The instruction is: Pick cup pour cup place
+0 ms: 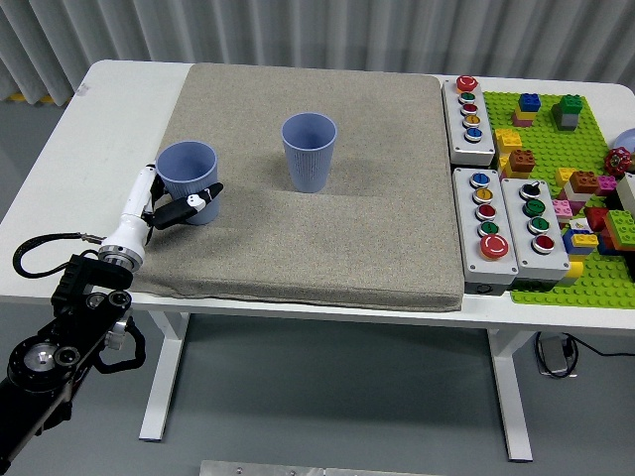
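Note:
Two blue-grey cups stand upright on the beige mat. One cup is at the mat's left edge. The other cup stands near the mat's middle, toward the back. My left hand comes in from the lower left and is at the left cup's near side, with its black fingers curled against the cup's lower wall. The cup rests on the mat. What is inside either cup does not show. My right hand is out of view.
Three grey button boxes stand right of the mat. A green baseplate with several loose toy bricks lies at the far right. The table's near edge runs just below the mat.

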`<state>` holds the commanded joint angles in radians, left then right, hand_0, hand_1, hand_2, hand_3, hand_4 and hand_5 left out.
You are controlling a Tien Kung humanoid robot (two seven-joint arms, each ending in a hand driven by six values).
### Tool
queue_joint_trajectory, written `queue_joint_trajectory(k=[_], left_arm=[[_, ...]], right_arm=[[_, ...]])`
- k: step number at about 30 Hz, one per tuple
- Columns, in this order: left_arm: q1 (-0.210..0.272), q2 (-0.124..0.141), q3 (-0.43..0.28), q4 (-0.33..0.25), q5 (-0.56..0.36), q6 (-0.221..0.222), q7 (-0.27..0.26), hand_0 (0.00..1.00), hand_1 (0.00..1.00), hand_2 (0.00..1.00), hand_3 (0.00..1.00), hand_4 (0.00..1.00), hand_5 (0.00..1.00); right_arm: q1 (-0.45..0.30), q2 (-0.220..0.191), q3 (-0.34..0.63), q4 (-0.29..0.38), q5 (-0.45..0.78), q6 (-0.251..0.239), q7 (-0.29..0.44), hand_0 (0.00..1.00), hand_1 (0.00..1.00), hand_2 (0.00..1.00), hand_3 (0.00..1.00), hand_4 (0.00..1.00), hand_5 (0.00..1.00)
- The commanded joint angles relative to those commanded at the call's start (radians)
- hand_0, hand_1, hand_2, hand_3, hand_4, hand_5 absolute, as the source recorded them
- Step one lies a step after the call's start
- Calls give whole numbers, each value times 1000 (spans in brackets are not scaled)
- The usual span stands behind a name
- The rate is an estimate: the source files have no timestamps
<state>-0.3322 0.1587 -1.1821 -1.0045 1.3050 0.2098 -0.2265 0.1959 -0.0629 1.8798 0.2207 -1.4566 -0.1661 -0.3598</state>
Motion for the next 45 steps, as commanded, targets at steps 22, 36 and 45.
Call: queue_joint_trajectory(k=[22, 36, 45], left_arm=[[7, -9, 6, -10, -23, 27, -18, 452, 517, 630, 632, 857, 240], [6, 3, 12, -78, 17, 50, -6, 435, 511, 622, 619, 845, 231], [-57, 54, 76, -102, 66, 64, 24, 409, 484, 591, 604, 811, 183]], right_arm=[[3, -1, -2, 0, 4, 0, 1, 693, 662, 611, 612, 2, 342], [-5, -2, 2, 0, -4, 1, 1, 693, 662, 610, 612, 2, 343], [-5, -6, 3, 1, -9, 1, 1, 693, 662, 610, 612, 2, 343]])
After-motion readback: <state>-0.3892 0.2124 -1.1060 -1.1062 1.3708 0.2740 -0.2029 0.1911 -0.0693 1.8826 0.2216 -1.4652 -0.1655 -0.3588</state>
